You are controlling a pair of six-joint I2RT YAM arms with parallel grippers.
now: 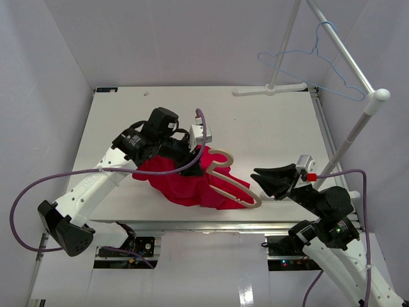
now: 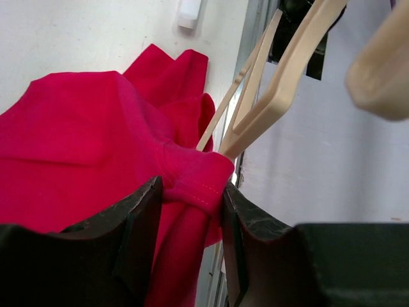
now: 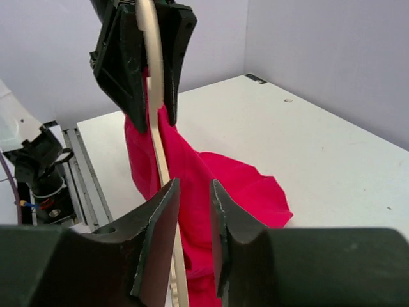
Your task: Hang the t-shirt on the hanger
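Left claw point(image 2: 192, 192) clamped on bunched fold of t-shirt point(image 1: 179, 179); wooden hanger point(image 1: 238, 184) arm emerges from cloth there. Right claw point(image 3: 193, 192) narrowly parted near hanger bar, empty. T-shirt heaped mid-bench point(image 1: 268, 128), partly over hanger.

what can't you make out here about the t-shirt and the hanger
Neck opening of the t-shirt: no view shows it; the cloth is bunched.
Far end of the hanger: top view, under the cloth and the left gripper.
The hanger's hook: left wrist view, blurred and cut by the right edge.
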